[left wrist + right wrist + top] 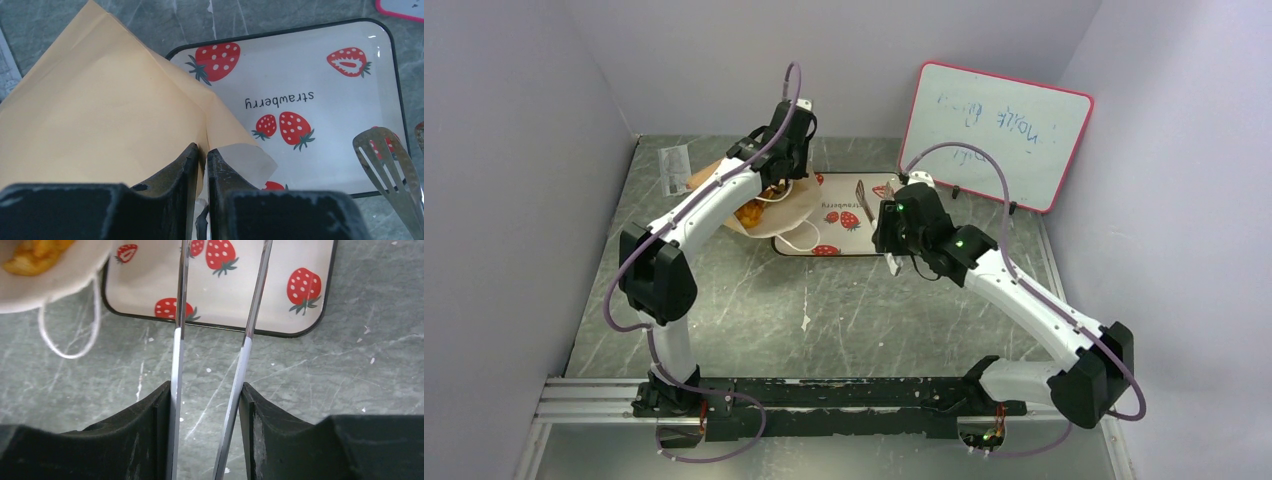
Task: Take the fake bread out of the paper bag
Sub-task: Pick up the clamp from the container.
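- The glossy golden-orange toy bread pieces (33,256) lie inside the mouth of the tan kraft-paper bag (100,110), ahead of my right end effector (206,390) and off to its left.
- The bag is held up at a tilt. Its open end is raised over the near left corner of the white strawberry-print tray with a dark rim (150,285), and a white cord loop handle (65,347) hangs from it over the grey-green scratched bench (325,380).
- My left end effector (202,150) is pinched fully together on an edge of the bag, with the paper caught between the two fingers. The bag spreads ahead of it and to its left, and the tray lies ahead and to its right.
- My right end effector is about half open, gripping the slim silver metal tongs (176,355). One tong arm is pressed against each finger, and both arms reach forward over the tray's near rim.
- From my left wrist, the slotted tip of the tongs shows far right, over the tray's edge.
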